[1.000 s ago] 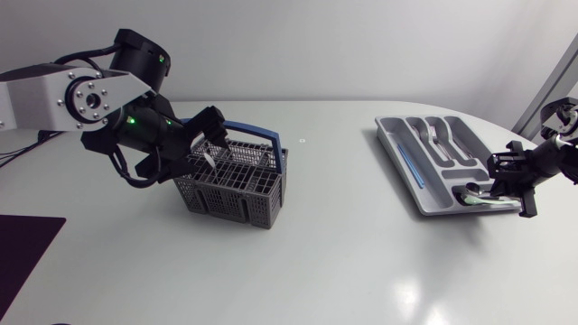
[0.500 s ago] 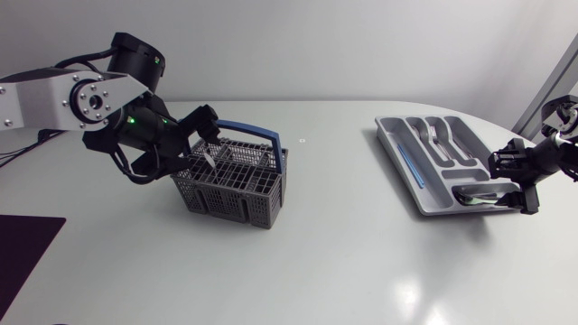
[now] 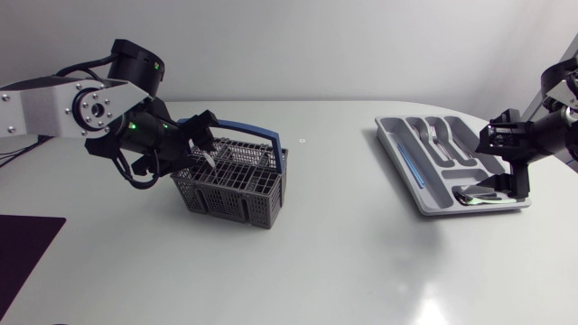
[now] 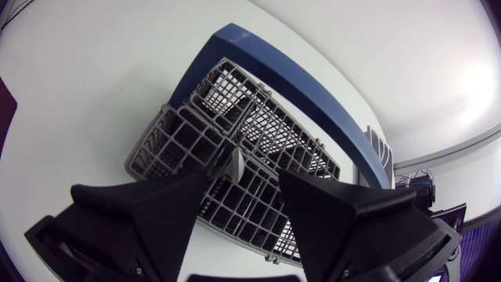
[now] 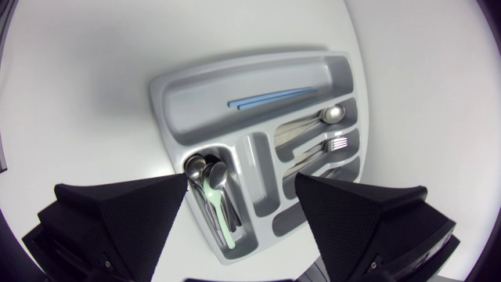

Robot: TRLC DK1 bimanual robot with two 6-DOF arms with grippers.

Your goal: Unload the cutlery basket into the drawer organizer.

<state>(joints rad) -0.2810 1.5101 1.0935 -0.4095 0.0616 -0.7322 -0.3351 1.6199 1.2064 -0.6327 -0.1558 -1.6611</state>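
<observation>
The grey cutlery basket (image 3: 230, 190) (image 4: 258, 133) with its blue handle (image 3: 264, 136) (image 4: 301, 88) stands left of the middle. My left gripper (image 3: 206, 135) (image 4: 244, 176) hangs over the basket's left end. Its fingers stand apart, and a flat silver cutlery handle (image 3: 209, 156) (image 4: 231, 160) rises between them, nearer one finger. The grey drawer organizer (image 3: 411, 176) (image 5: 168, 110) lies at the right. It holds spoons (image 5: 210, 176), a fork (image 5: 333, 145) and two thin blue sticks (image 5: 266, 98). Above its near end hangs my right gripper (image 3: 508, 181) (image 5: 243, 188), open, with nothing in it.
A dark purple mat (image 3: 23, 248) lies at the table's front left corner. White tabletop (image 3: 343, 235) stretches between the basket and the organizer.
My right gripper has opened and risen from the organizer's near compartment, leaving cutlery there. My left gripper's fingers have drawn closer together around the handle in the basket.
</observation>
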